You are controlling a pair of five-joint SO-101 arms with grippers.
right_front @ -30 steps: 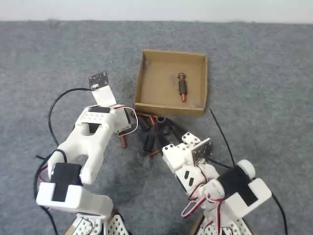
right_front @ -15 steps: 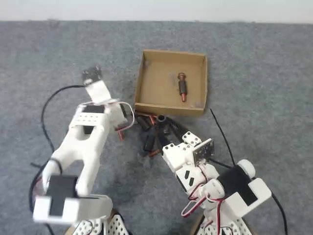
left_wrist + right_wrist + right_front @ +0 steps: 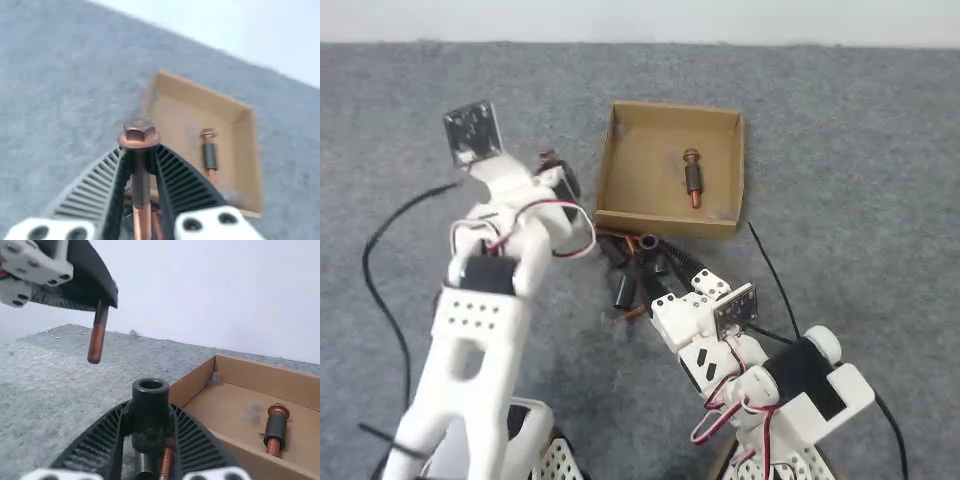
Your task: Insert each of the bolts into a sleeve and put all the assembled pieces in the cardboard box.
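Note:
My left gripper point(image 3: 141, 151) is shut on a copper bolt point(image 3: 139, 170), hex head up, held in the air. In the high view that left gripper point(image 3: 553, 172) hangs left of the cardboard box point(image 3: 618, 170). My right gripper point(image 3: 150, 412) is shut on a black sleeve point(image 3: 150, 402), which stands upright with its open bore facing up. In the right wrist view the bolt point(image 3: 96, 340) hangs point down, above and to one side of the sleeve. One assembled bolt-and-sleeve piece point(image 3: 693, 178) lies inside the box.
A pile of loose black sleeves and copper bolts point(image 3: 638, 262) lies on the grey carpet just in front of the box, beside my right gripper point(image 3: 658, 292). Black cables trail on both sides of the arms. A pale wall runs along the far edge.
My left arm has lifted from the table beside the pile, carrying the bolt up and back to the left of the box. The right arm has stayed where it was.

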